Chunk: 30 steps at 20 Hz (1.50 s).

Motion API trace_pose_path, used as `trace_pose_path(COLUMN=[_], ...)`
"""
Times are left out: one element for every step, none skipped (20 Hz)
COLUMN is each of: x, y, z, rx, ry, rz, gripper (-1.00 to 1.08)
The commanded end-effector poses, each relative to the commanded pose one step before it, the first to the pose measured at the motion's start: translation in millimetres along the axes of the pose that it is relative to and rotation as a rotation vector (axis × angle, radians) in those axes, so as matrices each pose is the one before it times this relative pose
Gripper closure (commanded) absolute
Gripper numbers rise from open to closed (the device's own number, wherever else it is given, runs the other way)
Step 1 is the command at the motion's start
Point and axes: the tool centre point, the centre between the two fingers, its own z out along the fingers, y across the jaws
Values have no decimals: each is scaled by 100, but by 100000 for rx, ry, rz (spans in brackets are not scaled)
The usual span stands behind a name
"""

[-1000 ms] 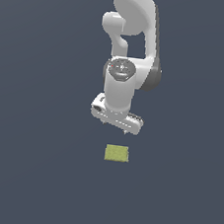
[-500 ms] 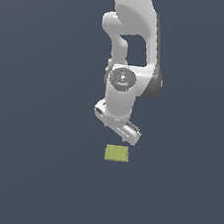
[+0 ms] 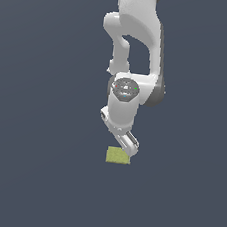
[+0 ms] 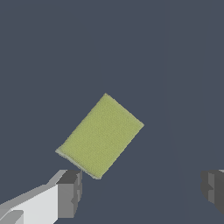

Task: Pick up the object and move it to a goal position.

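The object (image 3: 117,156) is a small flat yellow-green block lying on the dark grey floor. In the exterior view my gripper (image 3: 126,146) hangs just above and behind it, its lower end overlapping the block's far right corner. The wrist view shows the object (image 4: 100,135) turned at an angle, lying ahead of the space between my fingers. There the gripper (image 4: 142,192) is open, one dark pad (image 4: 70,192) close to the block's near corner and the other pad (image 4: 213,189) far off to the side. Nothing is between the pads.
The white arm (image 3: 135,53) rises from the gripper to the top of the exterior view. Plain dark grey floor (image 3: 33,166) surrounds the block on all sides.
The arm has come down toward the block, and the hand has twisted from lying crosswise to a slanted pose. The block has not moved.
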Motion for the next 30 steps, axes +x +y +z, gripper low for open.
trace_pose_path(x=[116,32,27,21,17,12,6,1,-4,-9,-13,-19,-24,-29,-33,-37,-38,-39,-41,-40,-40,-39,-37,-35,-33,-31,-27,-26,-21,-18], y=[-371,-147,-147,-148,-147,-147,-147,-146,-146,-145,-144,-143,-142,-140,-137,-128,-120,-112,-103,-95,-88,-80,-73,-66,-59,-52,-45,-39,-33,-27], z=[452,180,180,180,180,180,181,181,181,181,181,181,181,181,178,169,160,151,142,133,123,114,105,96,87,78,68,59,50,41], rx=[41,16,17,19,21,23,26,29,32,35,38,42,46,50,53,54,55,55,55,54,53,51,49,46,43,39,36,31,27,22], ry=[200,83,87,91,94,98,101,105,108,111,114,117,120,122,122,118,113,108,103,97,91,84,78,72,65,58,51,45,38,31], rz=[6746,2624,2621,2616,2614,2610,2606,2603,2599,2595,2592,2587,2583,2578,2535,2404,2272,2139,2006,1875,1744,1612,1483,1352,1223,1092,965,833,706,576], gripper=[-92,-92,-92,-92,-92,-92,-92,-92,-92,-92,-92,-92,-92,-92,-92,-92,-92,-92,-92,-92,-92,-92,-92,-92,-92,-92,-92,-92,-92,-92])
